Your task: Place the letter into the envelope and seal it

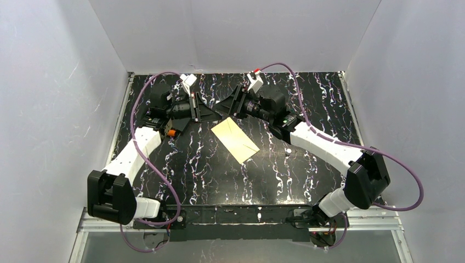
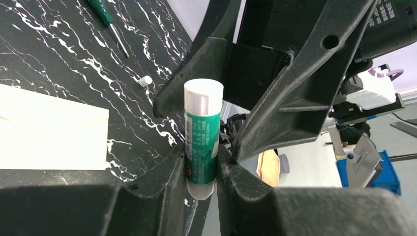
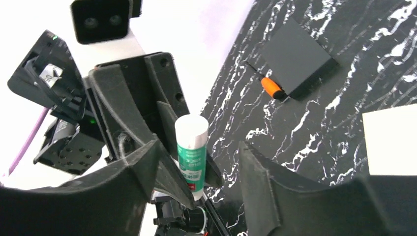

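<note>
The cream envelope [image 1: 234, 140] lies flat mid-table; it also shows in the left wrist view [image 2: 49, 130] and the right wrist view [image 3: 391, 142]. The bright white letter shows in no view. My left gripper [image 1: 211, 112] [image 2: 201, 157] is shut on a green glue stick with a white cap [image 2: 202, 123], held above the table behind the envelope. My right gripper [image 1: 227, 107] [image 3: 200, 145] faces it tip to tip, open, with its jaws standing apart on either side of the stick's cap end [image 3: 191, 130]. I cannot tell whether it touches the cap.
A black square box [image 3: 297, 56] with an orange-handled tool [image 3: 272, 87] beside it lies under the left arm. A green screwdriver [image 2: 103, 14] and a small white bit [image 2: 144, 81] lie on the black marbled table [image 1: 208, 175]. White walls close in three sides.
</note>
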{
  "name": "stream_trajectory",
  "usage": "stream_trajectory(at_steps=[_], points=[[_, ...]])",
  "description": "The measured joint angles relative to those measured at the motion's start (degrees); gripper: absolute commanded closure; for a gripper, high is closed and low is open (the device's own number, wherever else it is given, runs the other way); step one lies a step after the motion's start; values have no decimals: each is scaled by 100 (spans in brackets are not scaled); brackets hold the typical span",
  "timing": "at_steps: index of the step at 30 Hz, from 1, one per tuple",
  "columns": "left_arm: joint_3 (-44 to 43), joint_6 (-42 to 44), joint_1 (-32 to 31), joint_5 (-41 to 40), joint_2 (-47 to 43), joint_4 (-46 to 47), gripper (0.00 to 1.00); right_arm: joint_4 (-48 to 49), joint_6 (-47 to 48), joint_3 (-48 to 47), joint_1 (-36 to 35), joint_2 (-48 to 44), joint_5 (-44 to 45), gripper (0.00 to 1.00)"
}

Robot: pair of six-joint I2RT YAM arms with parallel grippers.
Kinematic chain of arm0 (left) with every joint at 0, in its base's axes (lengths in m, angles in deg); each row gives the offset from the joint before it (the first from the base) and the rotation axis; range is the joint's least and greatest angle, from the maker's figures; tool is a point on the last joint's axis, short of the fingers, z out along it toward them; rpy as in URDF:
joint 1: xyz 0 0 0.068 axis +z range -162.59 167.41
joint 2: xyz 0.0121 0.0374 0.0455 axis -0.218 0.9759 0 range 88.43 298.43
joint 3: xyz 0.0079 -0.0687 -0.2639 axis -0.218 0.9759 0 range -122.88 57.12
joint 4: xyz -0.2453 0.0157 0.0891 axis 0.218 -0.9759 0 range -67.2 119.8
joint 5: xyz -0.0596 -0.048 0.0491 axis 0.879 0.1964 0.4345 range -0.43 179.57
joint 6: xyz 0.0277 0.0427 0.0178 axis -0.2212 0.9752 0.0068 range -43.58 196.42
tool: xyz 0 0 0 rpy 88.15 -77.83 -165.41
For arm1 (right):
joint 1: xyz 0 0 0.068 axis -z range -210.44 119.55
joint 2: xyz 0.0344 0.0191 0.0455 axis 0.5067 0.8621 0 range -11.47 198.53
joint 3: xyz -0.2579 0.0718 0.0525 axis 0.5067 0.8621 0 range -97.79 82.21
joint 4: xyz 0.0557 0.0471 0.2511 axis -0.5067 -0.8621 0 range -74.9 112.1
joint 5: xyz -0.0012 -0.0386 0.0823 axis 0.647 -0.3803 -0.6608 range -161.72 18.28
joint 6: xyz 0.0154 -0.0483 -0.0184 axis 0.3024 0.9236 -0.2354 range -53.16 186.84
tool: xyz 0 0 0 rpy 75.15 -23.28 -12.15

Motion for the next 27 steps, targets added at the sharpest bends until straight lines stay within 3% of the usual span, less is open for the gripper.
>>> stream_trajectory(at_steps=[4, 7, 9, 12, 16, 21, 27], points=[[2, 385, 4, -76, -4, -13, 100, -699, 177, -306, 0, 22, 350, 21], [13, 909, 4, -195, -46, -66, 100, -1187, 256, -798, 0, 229, 562, 26], [-17, 1384, 4, -256, -61, -260, 100, -1364, 302, -1088, 0, 424, 627, 37], [-269, 2037, 4, -393, 9, -859, 100, -1620, 343, -1338, 0, 638, 678, 62], [-562, 2597, -2, -597, 164, -1397, 100, -1762, 330, -1556, -11, 756, 662, 70], [-756, 2815, -24, -658, 197, -1720, 100, -1893, 367, -1641, -22, 767, 601, 98], [-894, 2393, -20, -413, 197, -1832, 100, -1425, 612, -1495, 76, 699, 57, 99]])
